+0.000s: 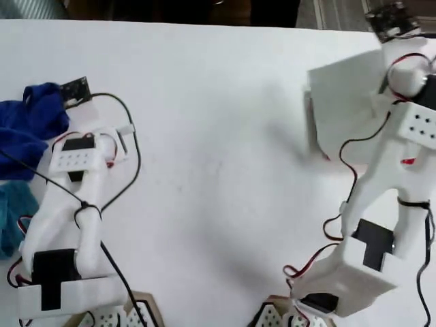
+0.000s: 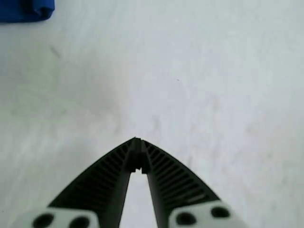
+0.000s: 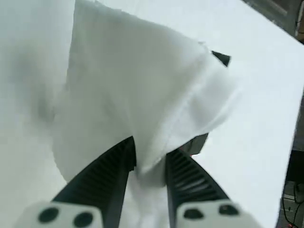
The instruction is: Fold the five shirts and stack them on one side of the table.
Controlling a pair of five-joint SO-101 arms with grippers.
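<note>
Main risk: the right gripper (image 3: pixel 149 159) is clamped on only a small bunched edge of a plain white cotton shirt (image 3: pixel 142 85). The fabric could slip free, or its loose hanging part could drag on the way down and spoil the fold.

The white shirt is held up over the far right side of the white counter (image 1: pixel 218 136), beside the right arm. It sags as a broad, softly creased sheet, with a thicker hem or band along 1 corner. Something dark and red lies partly hidden behind it; I cannot tell what it is.

The left gripper (image 2: pixel 137 142) is closed on nothing, above bare counter. At the counter's left edge lie a bunched royal-blue fabric shirt (image 1: pixel 30 119) and a teal cloth (image 1: pixel 12 214), close to the left arm's cables, which could snag them.
</note>
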